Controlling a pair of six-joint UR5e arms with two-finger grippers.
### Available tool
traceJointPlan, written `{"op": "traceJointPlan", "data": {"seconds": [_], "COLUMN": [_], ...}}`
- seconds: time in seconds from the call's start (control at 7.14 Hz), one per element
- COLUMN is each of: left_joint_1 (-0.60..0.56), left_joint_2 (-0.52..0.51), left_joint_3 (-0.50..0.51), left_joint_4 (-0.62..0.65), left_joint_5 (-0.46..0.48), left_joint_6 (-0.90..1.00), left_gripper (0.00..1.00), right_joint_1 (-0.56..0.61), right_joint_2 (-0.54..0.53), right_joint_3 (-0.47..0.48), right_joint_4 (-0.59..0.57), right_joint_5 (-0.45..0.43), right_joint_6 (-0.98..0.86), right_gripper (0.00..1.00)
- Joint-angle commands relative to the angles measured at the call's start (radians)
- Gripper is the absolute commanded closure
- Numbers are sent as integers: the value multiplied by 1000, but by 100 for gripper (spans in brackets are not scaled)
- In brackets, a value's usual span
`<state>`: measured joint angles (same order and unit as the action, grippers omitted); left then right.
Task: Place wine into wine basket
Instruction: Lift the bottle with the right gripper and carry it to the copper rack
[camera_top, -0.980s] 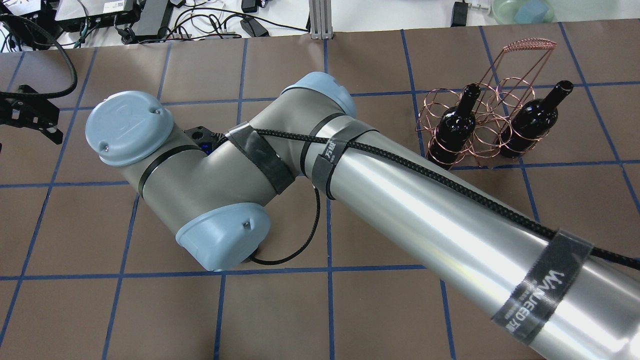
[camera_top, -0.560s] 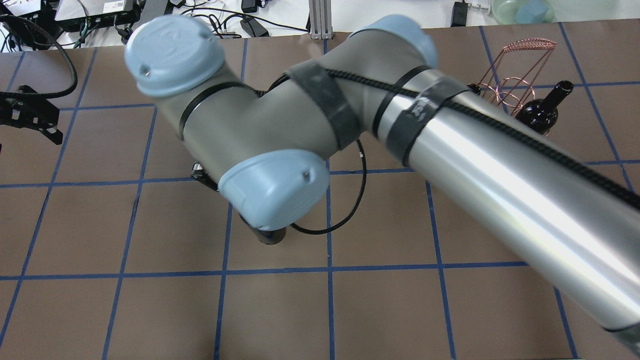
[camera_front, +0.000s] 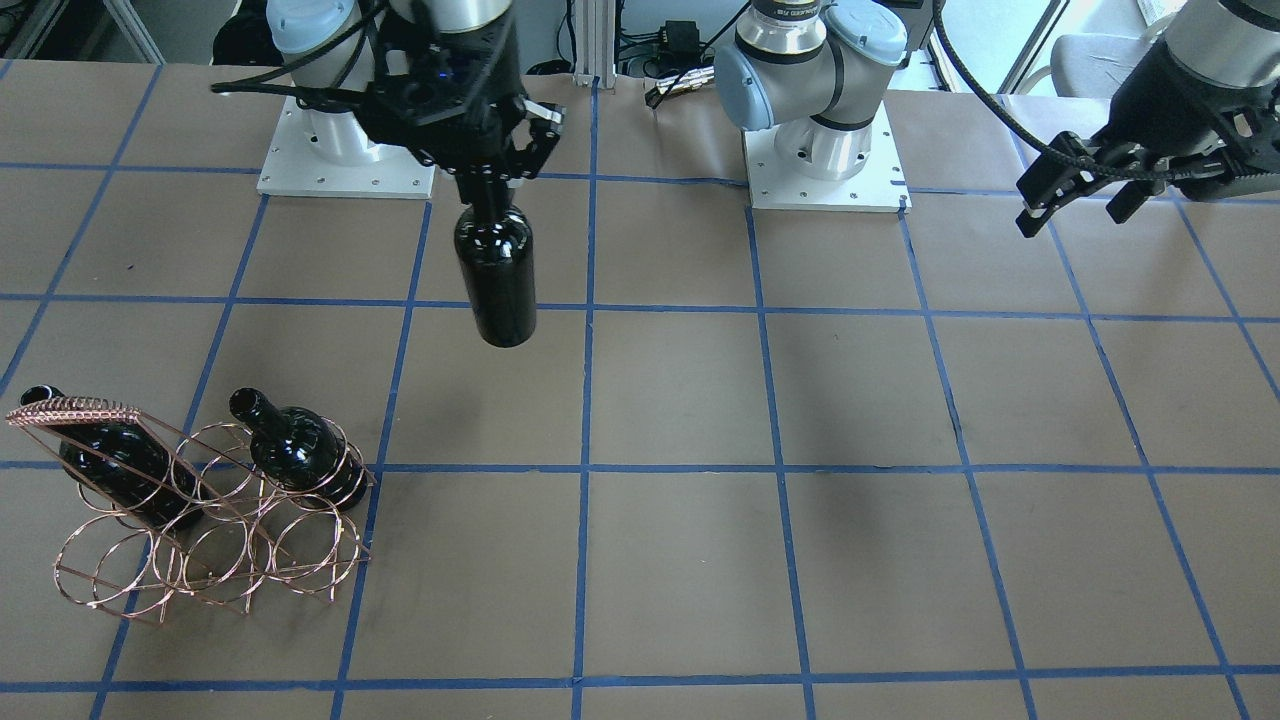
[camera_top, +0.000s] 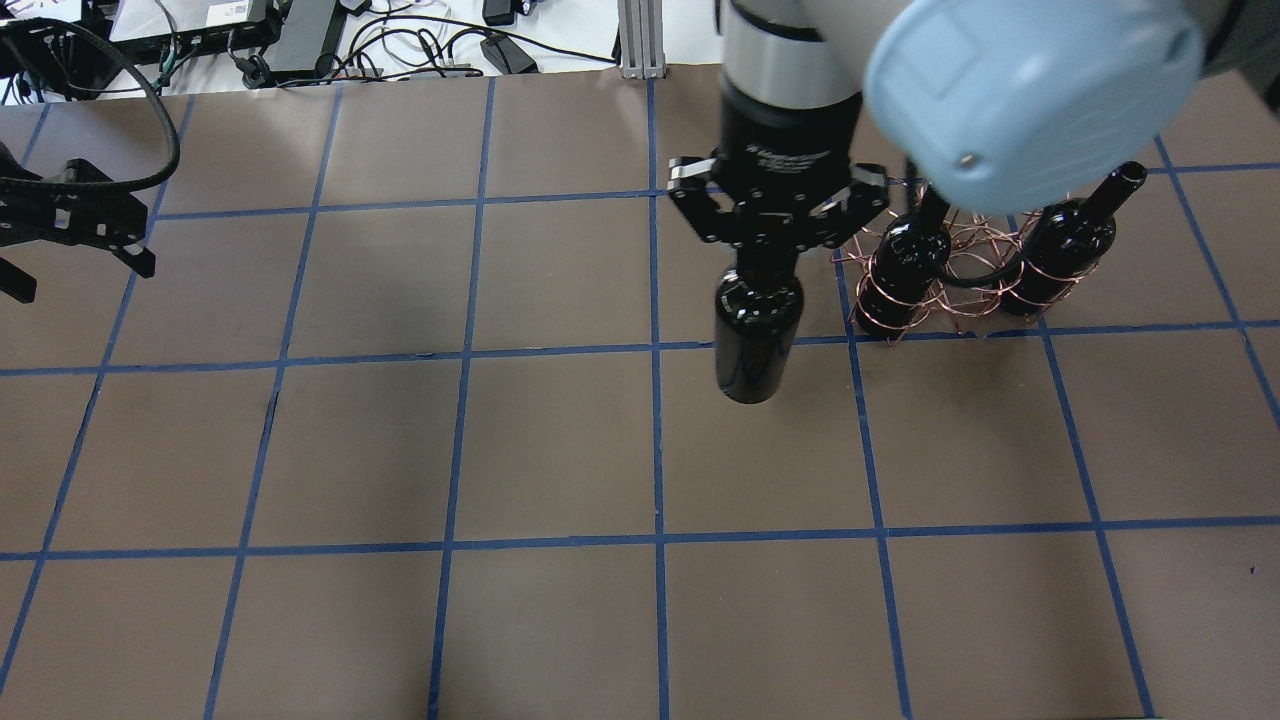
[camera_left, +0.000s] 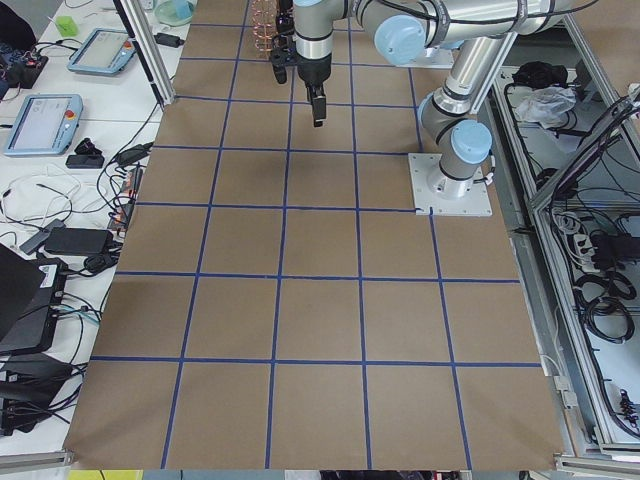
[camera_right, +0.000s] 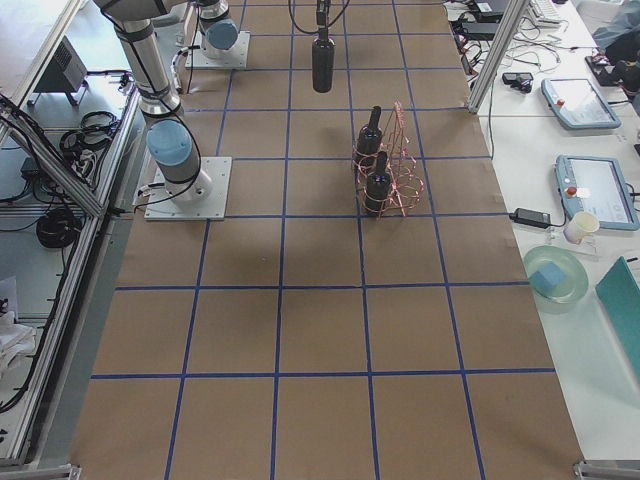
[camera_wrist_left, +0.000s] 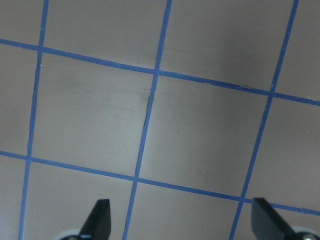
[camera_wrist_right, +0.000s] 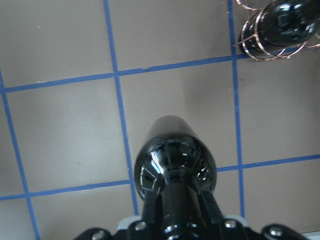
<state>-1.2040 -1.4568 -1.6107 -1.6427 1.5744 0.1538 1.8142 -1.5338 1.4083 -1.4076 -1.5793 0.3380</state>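
My right gripper (camera_top: 765, 262) is shut on the neck of a glossy black wine bottle (camera_top: 757, 340). The bottle hangs upright in the air, clear of the table, just left of the wine basket (camera_top: 962, 262) in the overhead view. The same bottle shows in the front-facing view (camera_front: 495, 275) and fills the right wrist view (camera_wrist_right: 175, 160). The copper wire basket (camera_front: 205, 540) holds two other bottles (camera_front: 115, 462) (camera_front: 300, 455) in its back-row end rings. My left gripper (camera_front: 1075, 205) is open and empty, far off at the table's other side; its fingertips (camera_wrist_left: 100, 216) stand wide apart.
The brown table (camera_top: 500, 450) carries a grid of blue tape lines. Cables and electronics (camera_top: 300, 40) lie beyond its far edge. Both arm bases (camera_front: 820, 150) stand on white plates at the robot's side.
The right arm has swung up and to the right, still covering the upper right of the overhead view. The held bottle now hangs next to the basket. The left gripper has shifted only slightly.
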Motion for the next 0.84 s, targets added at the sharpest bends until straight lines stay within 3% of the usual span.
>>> {"op": "traceJointPlan", "data": {"seconds": [0.0, 0.42, 0.7], "left_joint_1": [-89, -222, -259], "left_joint_2": [7, 18, 38], "left_joint_3": [0, -9, -41], "left_joint_4": [3, -3, -5], "left_joint_5": [-22, -17, -8], "left_joint_6": [-132, -239, -260], "left_gripper": [0, 0, 0], "right_joint_1": [-174, -382, -458], "right_joint_2": [-71, -74, -62], "right_joint_3": [0, 0, -2], "right_joint_4": [117, 117, 60], "right_joint_5": [-31, -58, -53], "right_joint_6": [-279, -627, -697], "right_gripper": [100, 100, 100]}}
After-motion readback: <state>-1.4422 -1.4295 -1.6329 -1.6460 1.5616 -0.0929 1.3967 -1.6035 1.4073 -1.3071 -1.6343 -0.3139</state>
